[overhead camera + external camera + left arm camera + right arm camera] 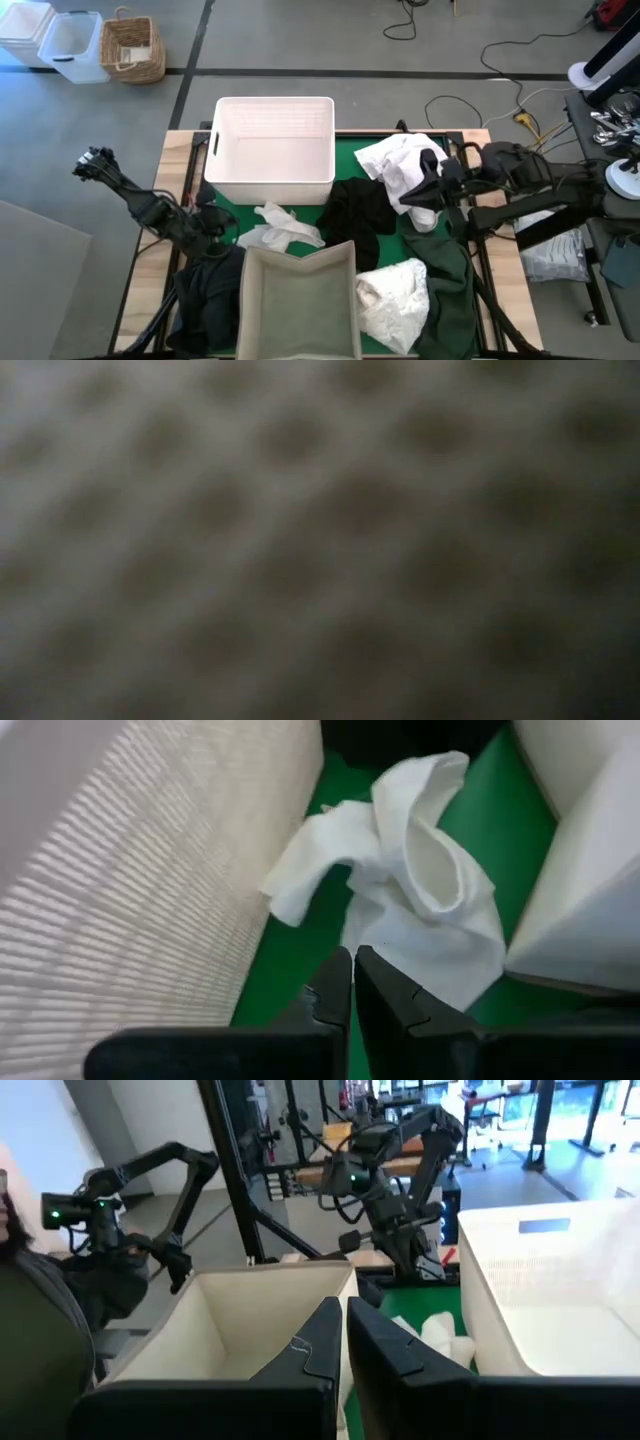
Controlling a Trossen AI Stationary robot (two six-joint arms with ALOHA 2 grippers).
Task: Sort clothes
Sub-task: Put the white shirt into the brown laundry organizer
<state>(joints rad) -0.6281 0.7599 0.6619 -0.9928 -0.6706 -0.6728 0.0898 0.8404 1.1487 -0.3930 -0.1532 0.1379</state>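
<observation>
The clothes lie scattered over the green mat [345, 165]. A small white garment [277, 226] sits crumpled at table centre, between the white plastic basket [272, 150] at its 12 o'clock and the beige fabric bin [298, 300] at its 6 o'clock. A black garment [360, 210] lies at its 3 o'clock, and beyond that a larger white garment [395, 165] is heaped toward 2 o'clock near the mat's far right corner. Another white garment [395, 300] rests just beside the bin at its 3 o'clock, with a dark green garment [445, 290] at the right edge. A dark navy pile [205, 300] lies at the bin's 9 o'clock.

The left gripper [213, 222] reaches in low from the table's left edge, its arm stretched diagonally, and sits at 9 o'clock of the small white garment. In the left wrist view its fingers [335, 995] are pressed together with nothing between them, their tips just short of the cloth's [420, 890] near edge; whether they touch it cannot be told.

The right gripper [432, 190] extends from the right side over the larger white garment. In the right wrist view its fingers [325, 1335] are closed together, empty, pointing across the bin [250, 1320] and the basket [560, 1280].

The low view shows only a blurred mesh pattern.
</observation>
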